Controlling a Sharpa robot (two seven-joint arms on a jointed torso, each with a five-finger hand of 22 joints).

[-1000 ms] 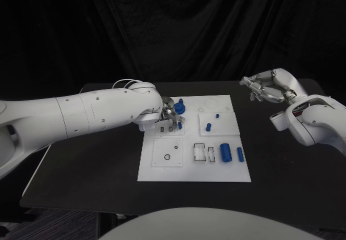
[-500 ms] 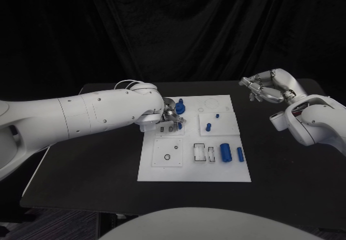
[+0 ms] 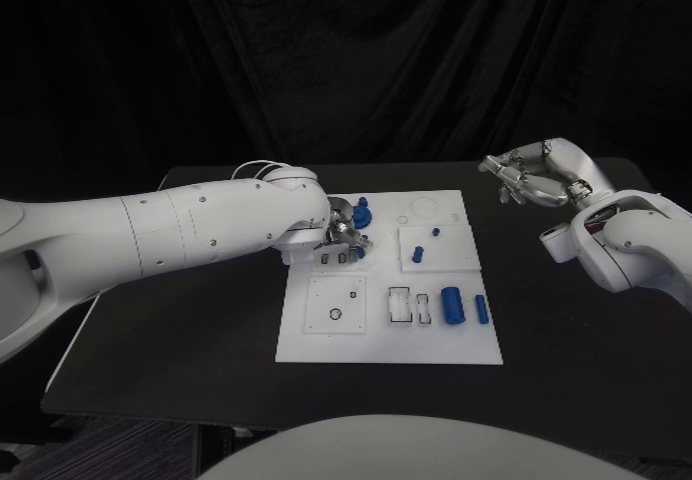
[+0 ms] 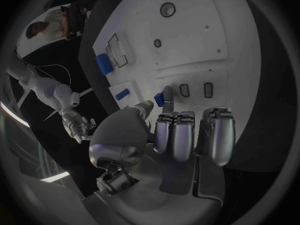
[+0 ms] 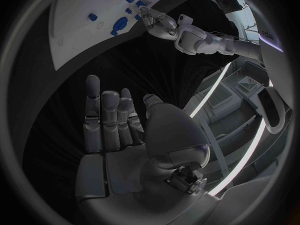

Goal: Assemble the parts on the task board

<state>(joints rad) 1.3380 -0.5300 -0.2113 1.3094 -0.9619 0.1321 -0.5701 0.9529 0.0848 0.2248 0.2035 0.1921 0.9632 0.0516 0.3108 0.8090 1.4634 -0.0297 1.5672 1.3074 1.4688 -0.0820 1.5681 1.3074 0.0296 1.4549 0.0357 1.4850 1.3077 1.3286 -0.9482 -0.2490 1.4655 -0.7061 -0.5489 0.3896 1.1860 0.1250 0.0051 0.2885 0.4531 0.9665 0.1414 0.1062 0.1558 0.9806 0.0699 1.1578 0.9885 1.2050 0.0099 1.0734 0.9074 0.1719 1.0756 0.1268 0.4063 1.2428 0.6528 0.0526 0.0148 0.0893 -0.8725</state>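
The white task board lies in the middle of the black table. My left hand hovers low over the board's far left corner and pinches a small blue part between thumb and a fingertip, just above two small slots. A bigger blue part stands right behind the hand. Two blue cylinders lie at the board's right side, and two small blue pieces sit on the square plate above them. My right hand is raised off the board's far right corner, fingers apart and empty.
Rectangular cut-outs and a plate with a round hole sit on the board's near half. Bare black table surrounds the board on all sides. My left forearm crosses the table's left half.
My left hand has edged slightly to the right over the slots with the blue part still in its pinch. The right hand has stayed where it was.
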